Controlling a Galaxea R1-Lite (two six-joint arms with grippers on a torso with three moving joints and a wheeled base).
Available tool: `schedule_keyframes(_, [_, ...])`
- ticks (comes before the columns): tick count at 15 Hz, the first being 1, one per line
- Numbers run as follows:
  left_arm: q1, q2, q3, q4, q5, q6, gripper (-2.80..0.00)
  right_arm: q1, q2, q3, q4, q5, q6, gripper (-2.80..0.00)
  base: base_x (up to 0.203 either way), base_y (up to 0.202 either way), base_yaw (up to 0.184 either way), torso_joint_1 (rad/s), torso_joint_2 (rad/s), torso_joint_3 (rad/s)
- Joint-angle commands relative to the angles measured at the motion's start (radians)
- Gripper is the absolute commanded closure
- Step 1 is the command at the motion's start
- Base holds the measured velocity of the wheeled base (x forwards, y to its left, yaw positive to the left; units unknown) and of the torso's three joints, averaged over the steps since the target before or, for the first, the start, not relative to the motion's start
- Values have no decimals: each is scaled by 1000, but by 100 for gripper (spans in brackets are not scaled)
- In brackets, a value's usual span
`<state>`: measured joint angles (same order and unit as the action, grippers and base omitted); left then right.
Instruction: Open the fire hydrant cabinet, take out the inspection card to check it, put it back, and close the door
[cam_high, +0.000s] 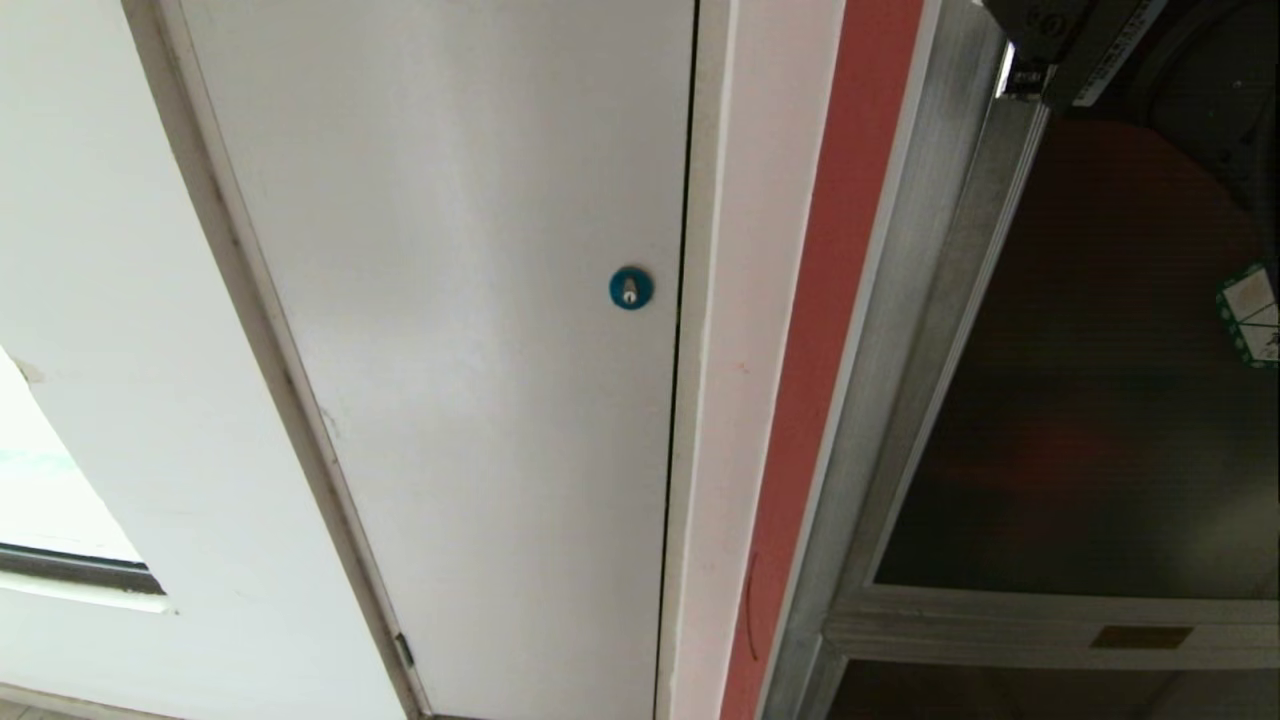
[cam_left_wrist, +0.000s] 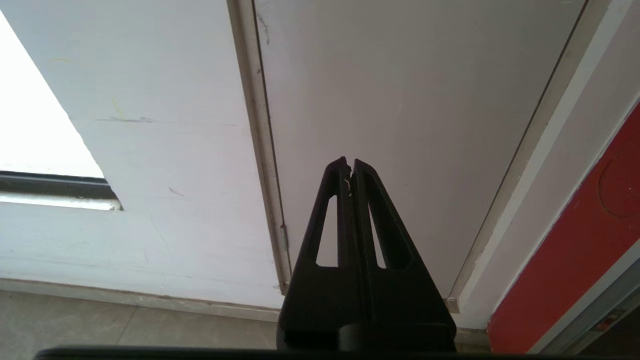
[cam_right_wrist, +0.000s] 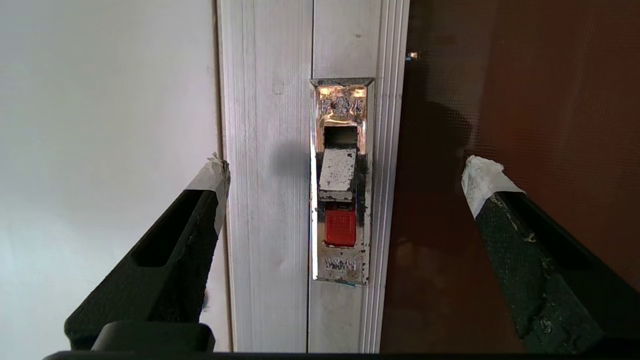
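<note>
We make out little that can be read. On the latch (cam_right_wrist: 341, 181) set in the frame of the door (cam_right_wrist: 515, 150), the top of the metal plate bears embossed characters on either side of a flower emblem; we cannot read them. The lower end of the same plate carries a short line of raised letters, too worn to make out. The red button (cam_right_wrist: 340, 227) has faint raised marks, unreadable. In the head view a green-edged sticker (cam_high: 1250, 315) on the glass shows only ruled lines.
</note>
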<state>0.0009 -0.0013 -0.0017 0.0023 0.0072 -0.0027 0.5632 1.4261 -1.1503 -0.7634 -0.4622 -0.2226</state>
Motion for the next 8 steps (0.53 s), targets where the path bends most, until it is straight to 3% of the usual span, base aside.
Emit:
schedule_keyframes(1, [0, 1, 0, 0, 0, 0, 0, 0, 8, -6, -4, -3, -1, -280, 0, 0, 0, 0, 0, 0])
schedule_keyframes(2, [1, 0, 0, -1, 0, 0, 0, 0, 10, -6, -4, -3, -1, -280, 0, 0, 0, 0, 0, 0])
schedule_keyframes(3, [0, 0, 0, 0, 0, 0, 0, 0, 10, -6, -2, -3, -3, 0, 0, 0, 0, 0, 0, 0])
schedule_keyframes(8, [1, 0, 0, 0, 0, 0, 0, 0, 20, -8, 3, -3, -3, 0, 0, 0, 0, 0, 0, 0])
